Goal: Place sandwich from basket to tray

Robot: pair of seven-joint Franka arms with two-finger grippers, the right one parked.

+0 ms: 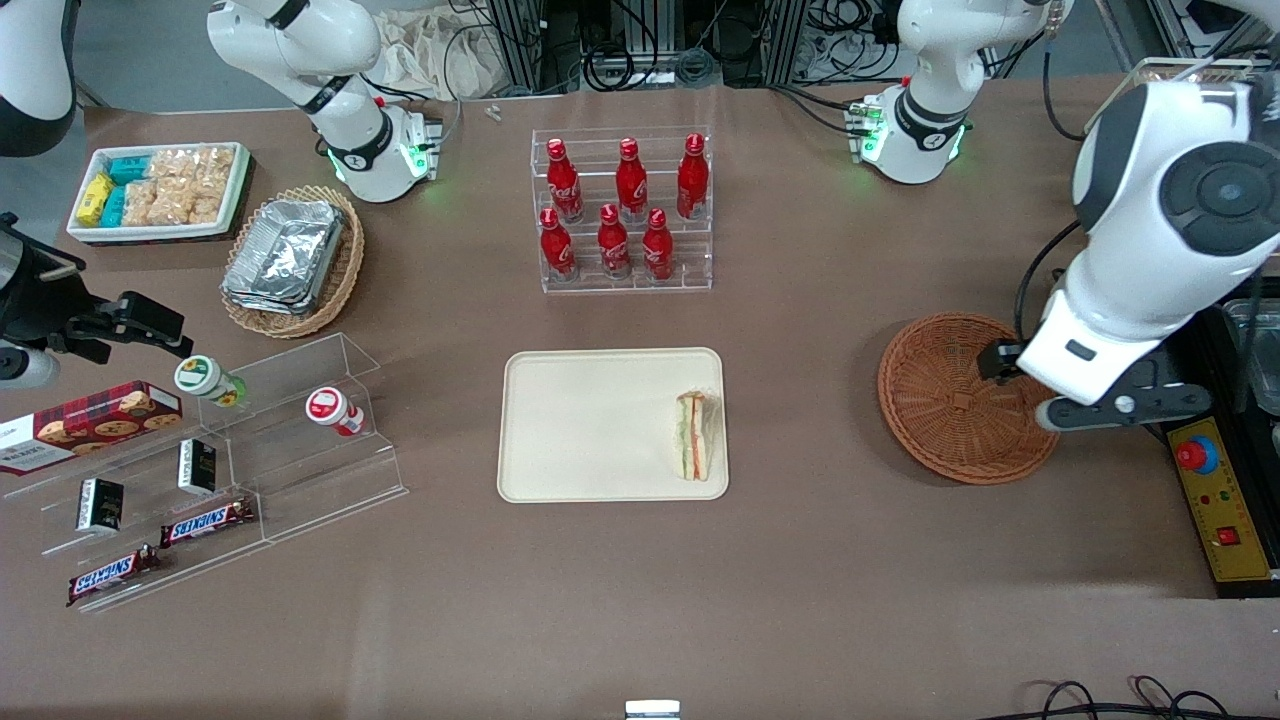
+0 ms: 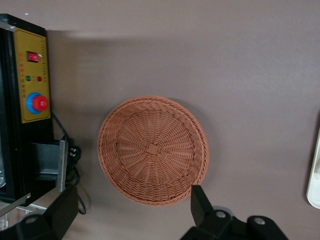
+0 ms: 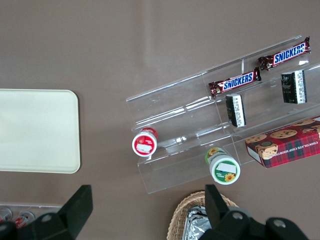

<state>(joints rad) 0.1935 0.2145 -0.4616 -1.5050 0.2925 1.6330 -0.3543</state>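
Your sandwich (image 1: 694, 436) lies at center frame on the tray (image 1: 580, 420); your gripper (image 2: 131, 209) hangs spread wide, holding nothing, above the basket (image 1: 950, 400) at right.

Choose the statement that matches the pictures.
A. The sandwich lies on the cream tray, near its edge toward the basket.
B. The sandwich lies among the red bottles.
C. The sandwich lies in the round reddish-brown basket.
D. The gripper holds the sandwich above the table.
A: the sandwich rests on the tray, while the basket holds nothing and the open gripper hangs over it.
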